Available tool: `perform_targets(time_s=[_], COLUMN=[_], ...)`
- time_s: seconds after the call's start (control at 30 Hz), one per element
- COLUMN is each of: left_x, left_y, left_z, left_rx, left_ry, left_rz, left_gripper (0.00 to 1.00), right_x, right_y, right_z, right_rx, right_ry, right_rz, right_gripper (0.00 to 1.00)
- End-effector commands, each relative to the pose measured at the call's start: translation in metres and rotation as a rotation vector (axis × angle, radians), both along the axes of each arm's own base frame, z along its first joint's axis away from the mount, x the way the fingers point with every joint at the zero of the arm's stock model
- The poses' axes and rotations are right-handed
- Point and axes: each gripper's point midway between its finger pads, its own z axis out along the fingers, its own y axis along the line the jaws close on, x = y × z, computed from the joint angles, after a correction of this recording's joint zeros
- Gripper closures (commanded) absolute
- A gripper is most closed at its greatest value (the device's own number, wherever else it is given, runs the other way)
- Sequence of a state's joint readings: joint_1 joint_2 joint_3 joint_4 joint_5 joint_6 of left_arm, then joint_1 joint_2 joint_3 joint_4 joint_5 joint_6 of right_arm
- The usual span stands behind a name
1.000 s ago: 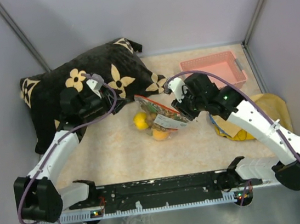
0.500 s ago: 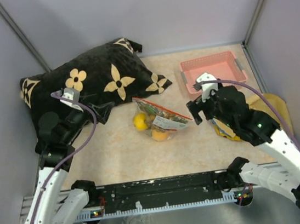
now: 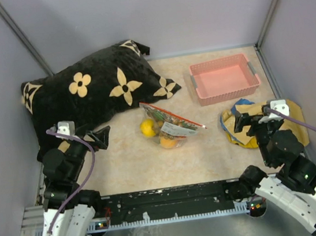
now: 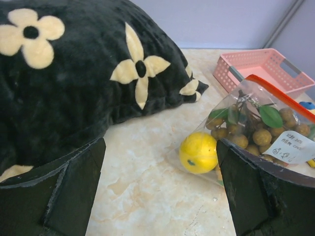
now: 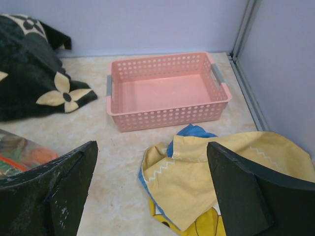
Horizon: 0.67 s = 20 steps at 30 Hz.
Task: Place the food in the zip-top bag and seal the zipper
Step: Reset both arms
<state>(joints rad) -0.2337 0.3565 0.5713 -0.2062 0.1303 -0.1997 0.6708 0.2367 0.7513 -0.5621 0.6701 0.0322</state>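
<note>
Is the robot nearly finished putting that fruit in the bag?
It looks finished. The fruit sits inside the clear bag, and its orange-red zipper runs straight along the mouth, seemingly closed, though the seal can't be confirmed. Nothing is in hand: the left gripper and right gripper are open and clear of the bag. Nothing obvious remains.

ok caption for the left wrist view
Open left tool faces clear zip-top bag of toy fruit beside black flowered pillow.

Zip-top bag (image 3: 169, 126) lay mid-table, food (image 3: 158, 130) inside it. Pillow (image 3: 87, 89) sat behind and left of it; basket (image 3: 223, 78) behind and right. Cloth (image 3: 260, 122) lay right of the bag, before the basket.
</note>
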Motion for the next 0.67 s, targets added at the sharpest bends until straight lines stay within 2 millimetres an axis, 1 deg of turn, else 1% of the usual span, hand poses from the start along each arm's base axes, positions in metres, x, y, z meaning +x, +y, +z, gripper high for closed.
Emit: perform_targets(time_s=[0.0,0.1,0.23,0.33,0.43,0.63], left_x=[-0.005,-0.008,-0.009,-0.009,-0.007,-0.008], left_y=[0.015,0.019,0.019,0.017,0.02,0.016], left_z=[-0.012,-0.022,-0.04,-0.038,-0.039,-0.04], left_rx=[-0.043,-0.045,-0.065,-0.069,-0.057,-0.054], left_ry=[-0.002,-0.006,0.003,-0.03,-0.028,-0.025], left_rz=[0.086,0.102,0.104,0.095,0.109,0.086], left_gripper=[0.01,0.0,0.01,0.01,0.01,0.01], right_x=[-0.001,0.0,0.001,0.0,0.001,-0.001], right_y=[-0.015,-0.011,-0.009,-0.009,-0.009,-0.009], right_z=[0.001,-0.011,-0.011,-0.011,-0.012,-0.01], right_rx=[0.103,0.119,0.113,0.114,0.112,0.119], right_ry=[-0.067,-0.05,-0.051,-0.051,-0.049,-0.056], right_rz=[-0.095,-0.089,-0.075,-0.07,-0.073,-0.064], right_gripper=[0.08,0.08,0.08,0.08,0.08,0.08])
